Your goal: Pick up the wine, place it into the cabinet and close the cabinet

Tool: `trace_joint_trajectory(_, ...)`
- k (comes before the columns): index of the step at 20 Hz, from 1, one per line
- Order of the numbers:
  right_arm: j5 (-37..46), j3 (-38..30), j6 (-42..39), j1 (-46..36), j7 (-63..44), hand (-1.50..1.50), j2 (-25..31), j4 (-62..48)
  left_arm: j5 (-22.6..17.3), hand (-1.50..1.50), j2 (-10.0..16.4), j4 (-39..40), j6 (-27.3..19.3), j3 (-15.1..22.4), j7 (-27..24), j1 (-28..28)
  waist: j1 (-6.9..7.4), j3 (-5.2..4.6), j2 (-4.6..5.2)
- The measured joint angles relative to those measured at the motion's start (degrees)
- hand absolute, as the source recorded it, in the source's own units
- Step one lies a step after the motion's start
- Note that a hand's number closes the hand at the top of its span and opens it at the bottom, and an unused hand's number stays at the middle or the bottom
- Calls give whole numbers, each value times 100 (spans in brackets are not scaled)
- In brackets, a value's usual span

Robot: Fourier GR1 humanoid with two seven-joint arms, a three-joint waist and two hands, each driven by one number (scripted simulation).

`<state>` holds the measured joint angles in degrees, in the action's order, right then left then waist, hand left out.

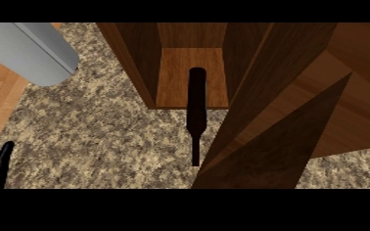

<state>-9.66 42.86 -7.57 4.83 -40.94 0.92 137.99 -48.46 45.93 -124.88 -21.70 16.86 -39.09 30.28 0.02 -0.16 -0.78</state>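
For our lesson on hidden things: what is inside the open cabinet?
A dark wine bottle shows inside the cabinet, wide end over its wooden floor, neck reaching out above the counter. The open door hides whatever lies behind it at the right.

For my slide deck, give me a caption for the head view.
Dark wine bottle with its base inside the open cabinet, door swung wide at right, on a speckled counter.

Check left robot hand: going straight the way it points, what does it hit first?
Only a sliver of the left robot hand shows, pointing up-picture; ahead just counter, then maybe the grey object. Depth unclear.
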Motion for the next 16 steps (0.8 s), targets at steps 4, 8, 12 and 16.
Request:
trace_joint_trajectory(4,651,232,609,-330,-6,150,95,24,-155,-150,115,16,286,-300,53,148,20,-2,2)
trace_joint_trajectory(8,1136,484,1203,-898,65,150,203,-84,-334,-150,170,40,502,-564,169,164,42,-2,16)
trace_joint_trajectory(12,1424,645,1760,-1453,46,150,492,-126,-446,-150,120,80,716,-639,272,160,65,-3,31)
trace_joint_trajectory(16,1415,732,2269,-2123,-71,150,719,-226,-574,-150,111,143,838,-772,447,-18,91,-4,52)
